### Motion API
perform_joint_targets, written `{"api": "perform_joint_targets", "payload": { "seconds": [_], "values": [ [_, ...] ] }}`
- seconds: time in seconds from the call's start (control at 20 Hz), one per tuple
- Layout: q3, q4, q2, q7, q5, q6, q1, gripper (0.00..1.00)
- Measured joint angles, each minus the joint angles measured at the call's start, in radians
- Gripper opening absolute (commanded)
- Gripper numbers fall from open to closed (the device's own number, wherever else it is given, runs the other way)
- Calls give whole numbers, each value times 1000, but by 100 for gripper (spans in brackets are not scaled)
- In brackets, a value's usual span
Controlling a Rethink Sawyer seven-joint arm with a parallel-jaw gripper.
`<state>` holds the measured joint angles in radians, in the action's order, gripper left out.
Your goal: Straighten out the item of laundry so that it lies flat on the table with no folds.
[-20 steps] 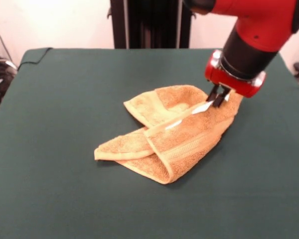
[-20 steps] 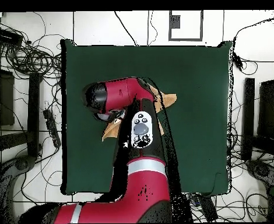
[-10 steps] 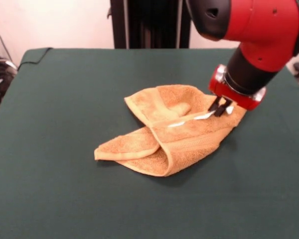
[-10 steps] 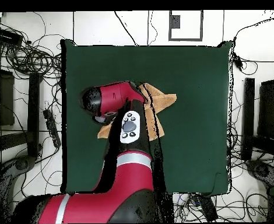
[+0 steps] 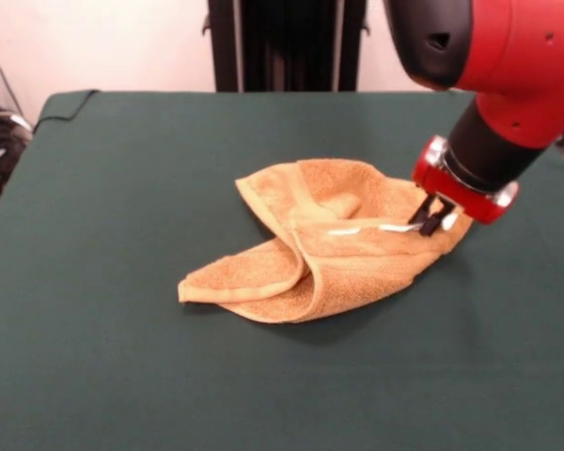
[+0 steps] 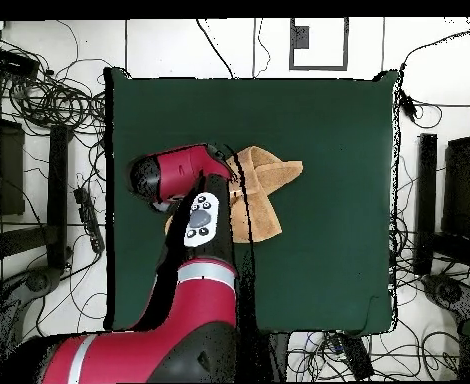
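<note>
Gripper (image 5: 436,218) is pressed together on the right-hand corner of the towel (image 5: 329,246), as the front view shows it, pinching the cloth where the small white label runs in toward its tips. From that pinch the whole towel lies to one side only, stretching away toward the picture's left and slightly toward the camera. Its long axis runs from the held corner down to the pointed tip at the far left end. Between the two ends the cloth is doubled: one flap is folded over the middle and a rolled fold sits along the near edge, so it is not flat.

Judged from this, the coming move depends on pulling away from the bunched mass, along that axis and outward.

Table (image 5: 122,188) shows bare green cloth on the gripper's outer side, but its edge is nearer there than on any other side, so room for a pull is limited. Open surface beyond the towel's free end is about as wide.

Overhead, the arm covers the gripper, and only the towel's (image 6: 264,190) free part shows beside it.
</note>
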<state>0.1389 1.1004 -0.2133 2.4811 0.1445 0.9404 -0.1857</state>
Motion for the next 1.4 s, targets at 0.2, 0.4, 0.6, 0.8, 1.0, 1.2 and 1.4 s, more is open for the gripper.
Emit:
{"api": "perform_joint_targets", "payload": {
  "seconds": [0.2,0.4,0.6,0.8,1.0,1.2,1.4],
  "values": [
    [21,-41,24,47,-20,0,-19,0],
    [45,-87,49,77,-30,1,-36,0],
    [76,-137,77,107,-30,1,-55,0],
    [120,-194,109,150,-31,-1,-86,0],
    [143,-226,126,194,-36,-31,-105,0],
    [151,-236,128,248,-56,-112,-119,0],
    [152,-236,128,292,-99,-199,-121,0]
  ]
}}
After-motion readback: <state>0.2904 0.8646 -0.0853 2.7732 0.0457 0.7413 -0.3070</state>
